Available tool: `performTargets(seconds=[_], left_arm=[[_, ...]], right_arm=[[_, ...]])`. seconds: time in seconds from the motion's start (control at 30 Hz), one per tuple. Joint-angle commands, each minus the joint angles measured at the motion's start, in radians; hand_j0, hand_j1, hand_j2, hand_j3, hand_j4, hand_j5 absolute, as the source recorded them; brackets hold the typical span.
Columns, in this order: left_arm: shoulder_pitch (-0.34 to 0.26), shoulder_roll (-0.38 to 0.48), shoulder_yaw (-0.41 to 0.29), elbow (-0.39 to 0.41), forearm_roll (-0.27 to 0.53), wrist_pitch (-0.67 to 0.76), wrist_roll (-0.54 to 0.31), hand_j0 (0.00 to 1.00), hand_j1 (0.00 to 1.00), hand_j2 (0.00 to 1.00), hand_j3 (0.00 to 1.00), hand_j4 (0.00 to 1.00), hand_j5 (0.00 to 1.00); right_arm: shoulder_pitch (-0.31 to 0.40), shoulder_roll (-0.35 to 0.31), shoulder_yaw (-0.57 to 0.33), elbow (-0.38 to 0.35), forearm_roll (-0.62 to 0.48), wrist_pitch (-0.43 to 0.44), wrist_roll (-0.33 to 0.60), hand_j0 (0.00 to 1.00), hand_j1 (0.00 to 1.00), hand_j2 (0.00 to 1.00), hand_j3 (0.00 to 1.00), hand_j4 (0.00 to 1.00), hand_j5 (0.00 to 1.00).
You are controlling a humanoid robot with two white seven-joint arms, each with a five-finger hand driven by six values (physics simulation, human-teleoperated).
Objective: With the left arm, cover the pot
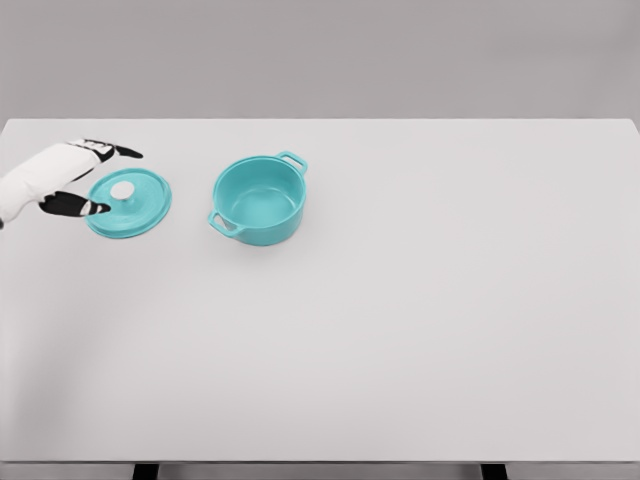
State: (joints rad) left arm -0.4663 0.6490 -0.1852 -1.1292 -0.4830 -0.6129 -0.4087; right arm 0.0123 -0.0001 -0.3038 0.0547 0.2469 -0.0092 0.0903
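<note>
From the head view you see your left hand point(75, 180) at the table's point(400, 330) left edge, fingers spread wide, holding nothing, straddling the teal lid's point(128, 203) left rim; the lid lies flat with its white knob point(122, 189) up; the open teal pot point(259, 199) stands uncovered just to its right.

A teal pot point(259, 200) stands upright and uncovered in the upper left-centre of the frame, a small loop handle at its upper right rim and another at its lower left. Its matching teal lid point(128, 203) lies flat to the left, apart from it, pale round knob facing up.
</note>
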Motion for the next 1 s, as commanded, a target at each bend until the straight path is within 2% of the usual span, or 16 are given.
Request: performTargets(seconds=[0.0, 0.07, 0.1, 0.6, 0.67, 0.97], left_arm=[[0.0, 0.0, -0.02, 0.014, 0.007, 0.002, 0.001, 0.85, 0.85, 0.85, 0.85, 0.85, 0.85], [-0.003, -0.003, -0.022, 0.028, 0.007, 0.002, 0.001, 0.84, 0.84, 0.84, 0.84, 0.84, 0.84], [-0.005, -0.011, -0.022, 0.04, 0.007, 0.002, 0.001, 0.79, 0.79, 0.79, 0.79, 0.79, 0.79], [-0.029, -0.043, -0.034, 0.124, 0.001, 0.002, 0.001, 0.79, 0.79, 0.79, 0.79, 0.79, 0.79], [-0.037, -0.049, -0.034, 0.141, -0.002, 0.002, 0.001, 0.75, 0.75, 0.75, 0.75, 0.75, 0.75], [-0.064, -0.065, -0.042, 0.21, -0.008, 0.002, 0.001, 0.74, 0.74, 0.74, 0.74, 0.74, 0.74]], right_arm=[[0.0, 0.0, 0.0, -0.001, 0.0, 0.0, 0.0, 1.0, 1.0, 1.0, 1.0, 1.0, 1.0], [0.0, 0.0, 0.0, 0.0, 0.0, 0.0, 0.0, 1.0, 1.0, 1.0, 1.0, 1.0, 1.0], [0.0, 0.0, 0.0, 0.0, 0.0, 0.0, 0.0, 1.0, 1.0, 1.0, 1.0, 1.0, 1.0], [0.0, 0.0, 0.0, 0.0, 0.0, 0.0, 0.0, 1.0, 1.0, 1.0, 1.0, 1.0, 1.0], [0.0, 0.0, 0.0, 0.0, 0.0, 0.0, 0.0, 1.0, 1.0, 1.0, 1.0, 1.0, 1.0], [0.0, 0.0, 0.0, -0.001, 0.0, 0.0, 0.0, 1.0, 1.0, 1.0, 1.0, 1.0, 1.0]])
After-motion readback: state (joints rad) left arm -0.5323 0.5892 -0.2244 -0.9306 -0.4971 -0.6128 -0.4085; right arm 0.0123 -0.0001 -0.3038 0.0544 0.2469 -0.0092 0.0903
